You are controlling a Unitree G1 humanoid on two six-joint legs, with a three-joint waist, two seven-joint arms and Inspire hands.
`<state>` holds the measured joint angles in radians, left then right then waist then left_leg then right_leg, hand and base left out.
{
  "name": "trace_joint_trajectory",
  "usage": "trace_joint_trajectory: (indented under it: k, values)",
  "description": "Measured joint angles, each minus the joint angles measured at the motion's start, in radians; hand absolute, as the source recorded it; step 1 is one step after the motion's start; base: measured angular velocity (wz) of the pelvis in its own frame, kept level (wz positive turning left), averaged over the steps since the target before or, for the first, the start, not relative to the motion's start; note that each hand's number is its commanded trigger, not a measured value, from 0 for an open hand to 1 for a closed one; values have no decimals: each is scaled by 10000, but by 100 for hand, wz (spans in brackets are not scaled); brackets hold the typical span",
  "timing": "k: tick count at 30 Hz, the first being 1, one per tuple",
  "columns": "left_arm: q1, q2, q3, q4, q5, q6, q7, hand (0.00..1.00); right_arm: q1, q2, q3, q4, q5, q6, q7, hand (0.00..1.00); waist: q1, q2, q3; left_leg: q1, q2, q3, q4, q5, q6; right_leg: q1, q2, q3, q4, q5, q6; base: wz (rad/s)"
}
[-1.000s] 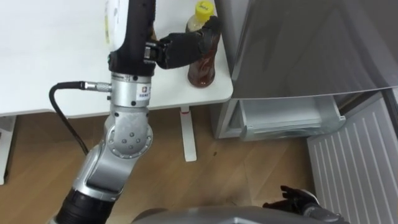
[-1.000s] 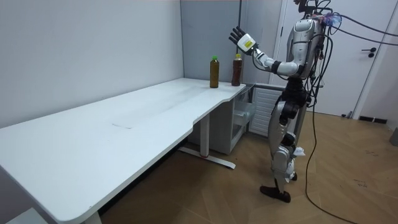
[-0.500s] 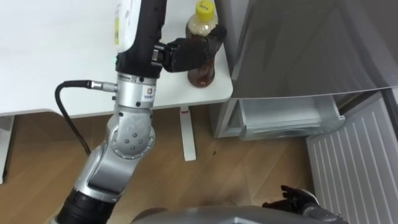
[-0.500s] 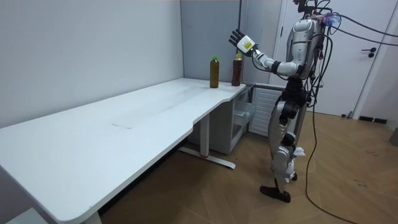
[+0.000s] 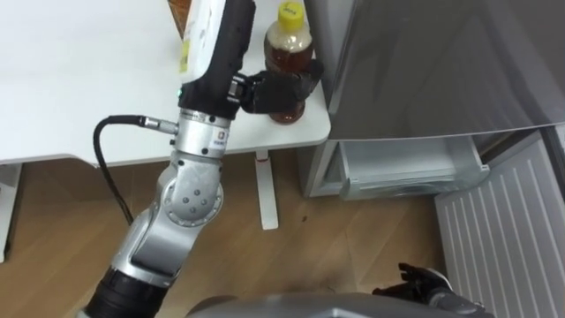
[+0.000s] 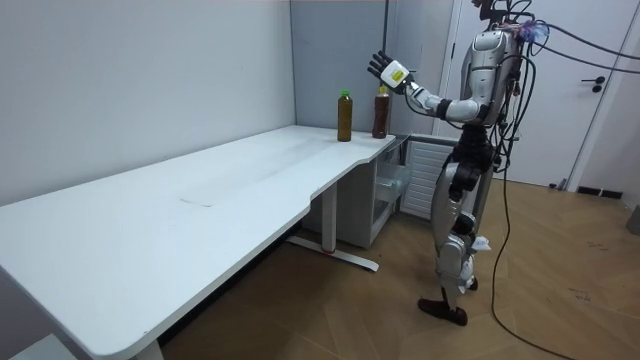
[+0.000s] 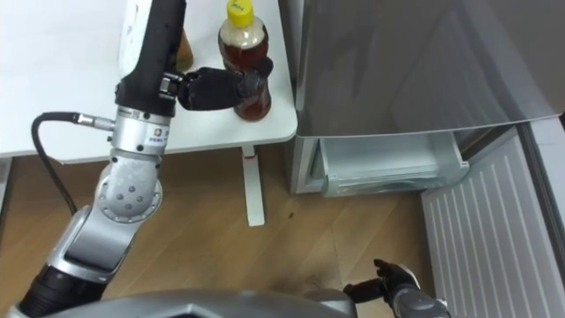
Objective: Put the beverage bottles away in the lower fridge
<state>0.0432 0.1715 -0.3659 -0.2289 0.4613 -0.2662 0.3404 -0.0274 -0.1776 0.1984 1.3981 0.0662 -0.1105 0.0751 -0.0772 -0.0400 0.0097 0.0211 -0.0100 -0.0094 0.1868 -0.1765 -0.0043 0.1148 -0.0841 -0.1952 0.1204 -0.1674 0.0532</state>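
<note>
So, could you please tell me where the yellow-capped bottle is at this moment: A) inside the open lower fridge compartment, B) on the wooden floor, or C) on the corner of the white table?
C: the yellow-capped bottle stands upright on the corner of the white table, right beside the fridge.

L hand (image 5: 278, 88) lower, nearer bottle (image 5: 287, 49)

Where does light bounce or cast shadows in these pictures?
Left eye view: pale streaks of reflected light cross the grey fridge door, and the white table is evenly bright. Room view: a soft shadow darkens the floor under the table.
</note>
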Motion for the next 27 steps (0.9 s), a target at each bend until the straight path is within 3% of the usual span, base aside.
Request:
trace_joint_trajectory:
  k: [20, 27]
  values:
    - [39, -39, -14, 360, -47, 226, -812, 0, -120, 14, 149, 1, -2, 25, 126, 0, -1, -54, -13, -1, 43, 71, -8, 0, 0, -136, 22, 42, 132, 0, 0, -1]
    - [228, 7, -40, 364, -1521, 362, -1165, 0, -92, 52, 154, -4, -3, 27, 159, 0, 1, -144, -63, 9, 46, 88, -14, 1, 0, -106, 26, 37, 143, 0, 0, 0]
